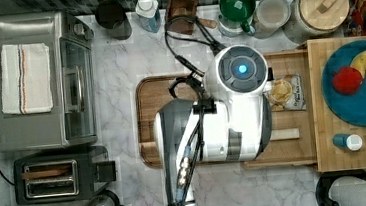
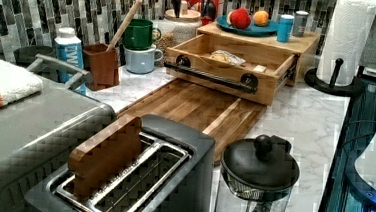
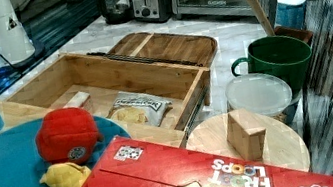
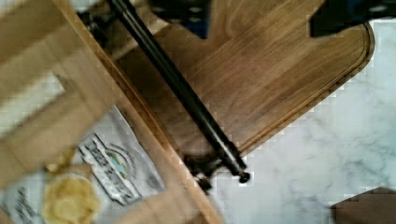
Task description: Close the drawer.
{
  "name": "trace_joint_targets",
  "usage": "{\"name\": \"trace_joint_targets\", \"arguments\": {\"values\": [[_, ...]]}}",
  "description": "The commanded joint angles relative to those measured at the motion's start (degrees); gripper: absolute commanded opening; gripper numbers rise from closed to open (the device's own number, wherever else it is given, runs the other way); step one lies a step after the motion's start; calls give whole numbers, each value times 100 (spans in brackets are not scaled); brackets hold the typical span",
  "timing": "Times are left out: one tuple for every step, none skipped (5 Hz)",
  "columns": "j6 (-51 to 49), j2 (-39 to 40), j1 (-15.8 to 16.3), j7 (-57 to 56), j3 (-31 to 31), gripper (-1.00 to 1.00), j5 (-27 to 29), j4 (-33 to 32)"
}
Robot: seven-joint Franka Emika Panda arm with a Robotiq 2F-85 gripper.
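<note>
At the upper middle of the left view, the drawer (image 2: 229, 64) stands pulled out from under the top slab (image 2: 261, 38), its black bar handle (image 2: 210, 77) across the front, over the far end of the brown cutting board (image 2: 191, 106) on the marble tabletop (image 2: 305, 124). Inside lie a snack bag (image 3: 139, 109) and a small wood block (image 3: 78, 100). Centre of the top view, the white arm (image 1: 222, 114) hangs above the drawer and board. The pincer is released. On the slab sits a blue plate (image 2: 249, 27) with fruit.
</note>
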Motion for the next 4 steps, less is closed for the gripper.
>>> {"name": "trace_joint_targets", "arguments": {"values": [[66,-42,427,-1221,486,47,-79,-261],[-76,74,524,-1959,428,-100,80,-256],[238,130,506,-2379,479,-100,64,-607],[556,239,441,-2591,537,-100,-124,-848]]}}
